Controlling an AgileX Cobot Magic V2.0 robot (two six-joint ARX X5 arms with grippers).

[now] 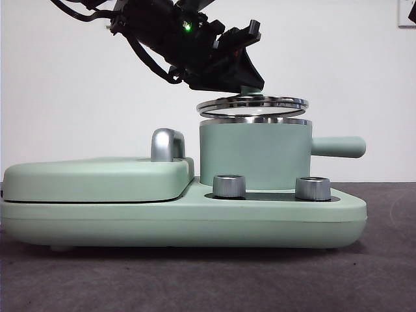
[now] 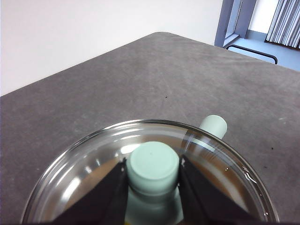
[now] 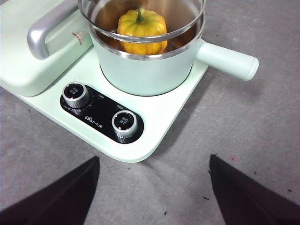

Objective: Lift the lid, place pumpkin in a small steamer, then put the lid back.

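Alignment between lid and pot mouth is what we judge the coming move to turn on. We see the lid (image 1: pixel 253 104) hanging just above the steel rim of the small steamer (image 1: pixel 253 156), apart from it by a thin gap and tipped slightly, its disc roughly centred over the opening. The left gripper (image 2: pixel 153 176) has its jaws clamped on either side of the lid's mint-green knob, so the lid lies directly beneath that gripper, with the arm slanting in from the upper left of the front view. Through the glass in the left wrist view we make out the steamer's straight handle poking out past the lid's edge.

The pumpkin (image 3: pixel 141 32) already sits inside the steamer, stem up, so we take the placing step as done and the lid's return as the step in hand. The steamer stands at the handle end of the mint-green cooker base (image 1: pixel 182 221), behind two steel dials (image 3: pixel 76 94).

The right gripper (image 3: pixel 154 187) waits with jaws apart over the table near the base's dial edge, holding nothing. The left arm is plainly the nearer one; a short, level descent should seat the lid.
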